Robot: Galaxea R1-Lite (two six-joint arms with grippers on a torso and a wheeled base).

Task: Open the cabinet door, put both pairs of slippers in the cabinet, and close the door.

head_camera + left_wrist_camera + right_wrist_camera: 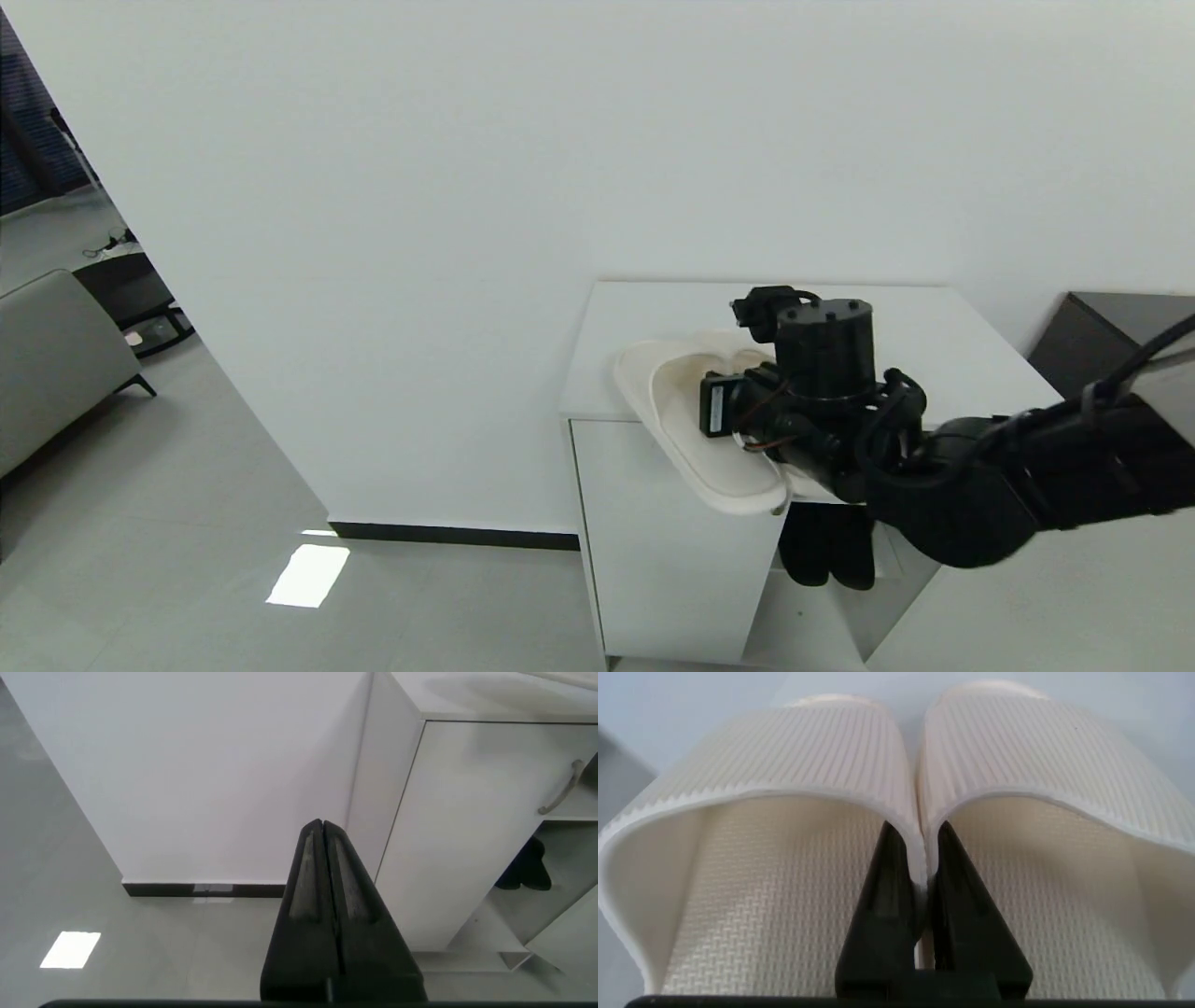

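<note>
While the right gripper (pixel 920 905) pinches the two touching inner edges of the pair of ribbed cream foam slippers (pixel 785 812) between its black fingers (pixel 878 901), the pair sits side by side over the front edge of the top of the low white cabinet (pixel 672 560), their heels reaching out past that edge; whether they rest on the top cannot be told. Inside the cabinet, on the robot's right part where the interior stands open, a pair of black slippers (pixel 826 555) lies on a shelf, beside a white door panel with a curved metal handle (pixel 561 789). The left gripper (pixel 322 887) hangs over the grey floor facing the cabinet, its fingers pressed together on nothing.
</note>
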